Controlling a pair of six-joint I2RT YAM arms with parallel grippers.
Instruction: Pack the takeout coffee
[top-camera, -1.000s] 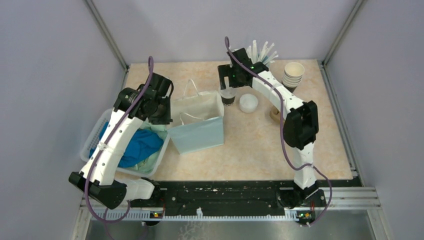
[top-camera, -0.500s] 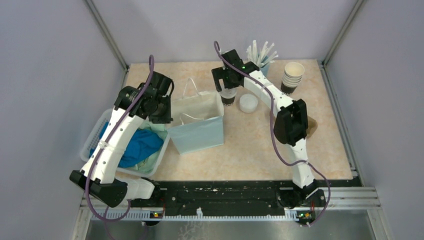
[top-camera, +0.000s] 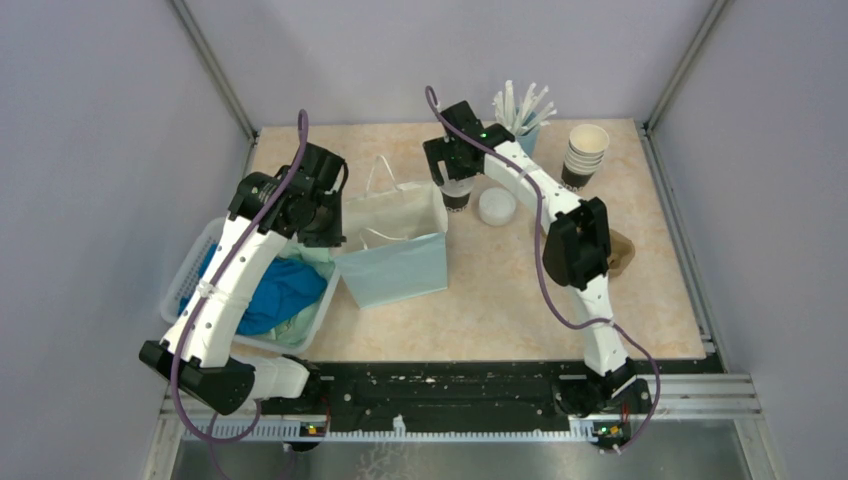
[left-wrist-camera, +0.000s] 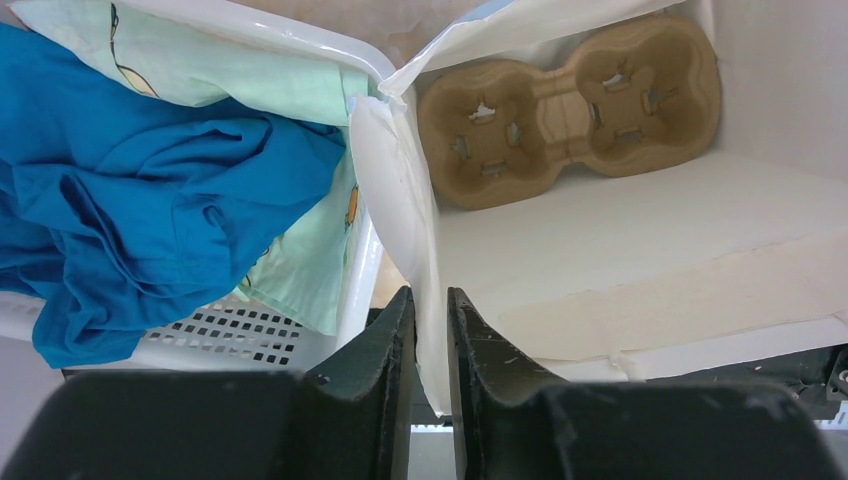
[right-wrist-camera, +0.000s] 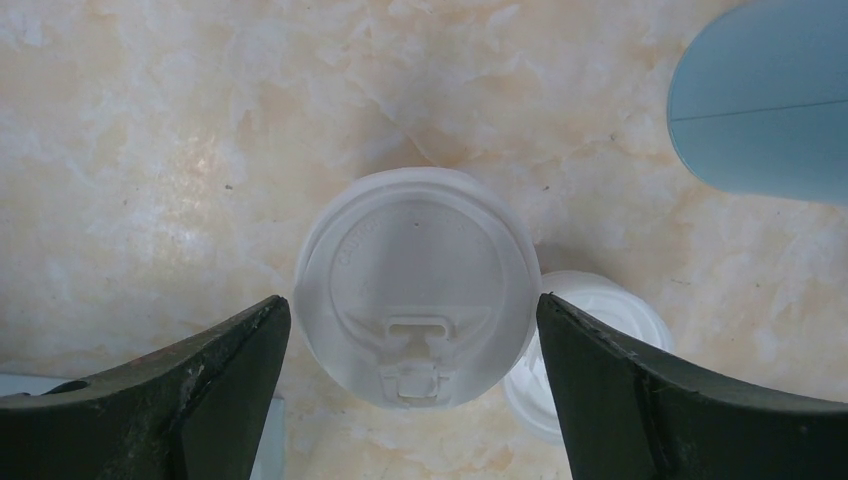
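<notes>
Just off the paper bag's (top-camera: 395, 240) far right corner, what stood on the tabletop (top-camera: 500, 300)?

The takeout coffee (right-wrist-camera: 415, 285), upright, with its white dome lid on. The right tool (right-wrist-camera: 408, 318) hung over it, fingers spread wide to either side of the lid. Whether they touched it, I could not tell.

And the left tool (left-wrist-camera: 430, 300)?

Pressed together on the bag's left wall, pinching the white paper at the rim. The bag stood open, and a brown pulp cup carrier (left-wrist-camera: 570, 105) lay on its floor.

Was anything else near the coffee?

A loose white lid (right-wrist-camera: 600, 320) lay just beside it, on the side away from the bag. Farther from the bag stood a pale blue holder (right-wrist-camera: 770, 100) of white sticks (top-camera: 522, 105) and a stack of paper cups (top-camera: 586, 152).

What was on the bag's other side?

A white basket (left-wrist-camera: 300, 340) sat just beside it, holding a blue cloth (left-wrist-camera: 150, 200) and a pale green cloth (left-wrist-camera: 200, 60).
</notes>
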